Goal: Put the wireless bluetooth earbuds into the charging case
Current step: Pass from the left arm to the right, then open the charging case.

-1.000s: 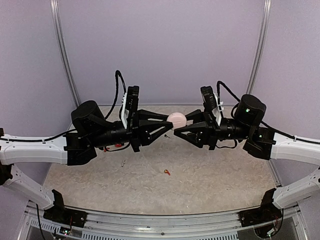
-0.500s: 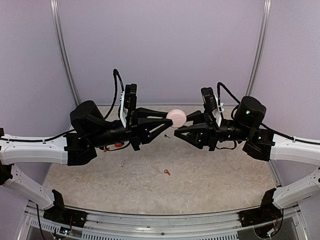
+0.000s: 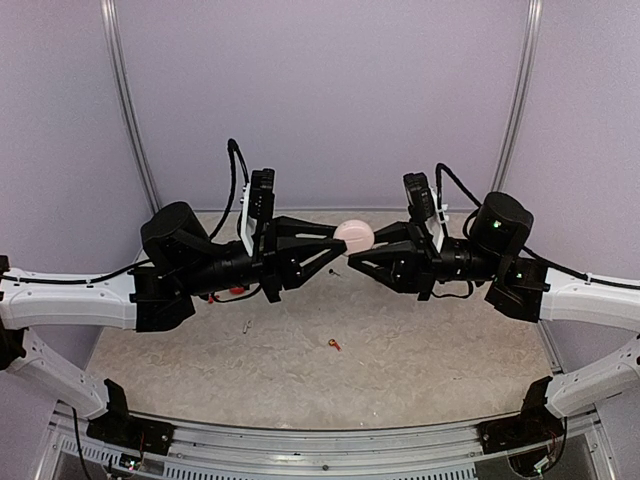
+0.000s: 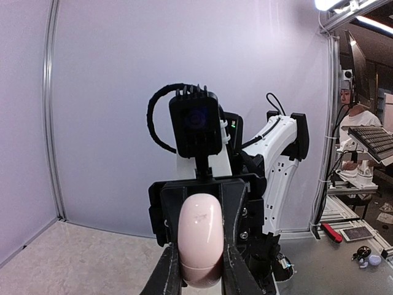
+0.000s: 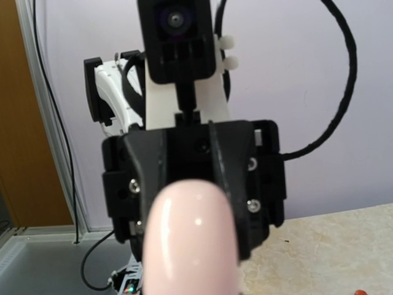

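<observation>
Enclosure walls [image 3: 320, 100] were pale lilac, matte. Aluminium posts [image 3: 128, 110] stood at rear corners. Tabletop [image 3: 400, 370] was speckled beige; metal rail [image 3: 320, 445] ran along near edge. Ceiling light [image 4: 328, 3] glared upper right in left wrist view; orange-brown panel [image 5: 12, 153] showed past enclosure frame in right wrist view.

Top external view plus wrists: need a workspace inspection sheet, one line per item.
Surface: speckled beige table, flat.
Job's things: pink charging case held in mid-air between the two arms, looks closed; red-orange earbud and what looks like a pale earbud lie on the table.
Clutter: small red item under the left arm, too small to identify.
Grippers: left gripper shut on the case; right gripper at the case's other side, grip cannot be told.
Cables: left black cable and right black cable loop over the wrists, both off the table.
Surroundings: pale walls; person at a desk beyond the enclosure.
</observation>
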`<state>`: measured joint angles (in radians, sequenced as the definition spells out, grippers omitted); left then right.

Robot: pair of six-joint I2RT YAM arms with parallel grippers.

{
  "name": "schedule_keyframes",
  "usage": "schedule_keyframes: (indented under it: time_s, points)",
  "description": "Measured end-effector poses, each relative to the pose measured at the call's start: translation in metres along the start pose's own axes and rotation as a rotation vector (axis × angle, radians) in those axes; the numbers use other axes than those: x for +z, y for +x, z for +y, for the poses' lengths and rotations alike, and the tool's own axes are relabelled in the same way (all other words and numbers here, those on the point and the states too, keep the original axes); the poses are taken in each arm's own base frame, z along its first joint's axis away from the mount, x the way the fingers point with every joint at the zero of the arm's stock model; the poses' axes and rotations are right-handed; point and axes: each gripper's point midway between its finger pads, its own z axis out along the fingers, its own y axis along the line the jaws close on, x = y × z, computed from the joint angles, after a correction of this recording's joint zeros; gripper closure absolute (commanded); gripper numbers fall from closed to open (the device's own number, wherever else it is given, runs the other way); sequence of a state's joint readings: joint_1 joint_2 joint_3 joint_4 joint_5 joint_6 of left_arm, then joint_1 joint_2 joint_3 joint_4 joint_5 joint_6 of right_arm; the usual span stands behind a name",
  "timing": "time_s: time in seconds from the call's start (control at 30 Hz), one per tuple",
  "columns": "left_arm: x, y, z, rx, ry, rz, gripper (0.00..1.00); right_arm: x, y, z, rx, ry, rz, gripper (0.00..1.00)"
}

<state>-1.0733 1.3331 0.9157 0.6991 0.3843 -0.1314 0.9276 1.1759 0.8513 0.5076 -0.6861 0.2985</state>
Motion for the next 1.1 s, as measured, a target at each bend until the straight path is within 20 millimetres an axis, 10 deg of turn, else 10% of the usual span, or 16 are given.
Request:
schedule_keyframes:
  time_s: [0.4, 1.1]
  points:
    - [0.0, 0.007, 0.006, -0.003, -0.039, 0.024, 0.43, -0.001, 0.004, -0.004, -0.008, 0.026, 0.018, 0.89]
    - [0.001, 0.006, 0.04, -0.061, -0.158, 0.054, 0.46, -0.006, 0.036, -0.015, -0.04, 0.086, 0.145, 0.95]
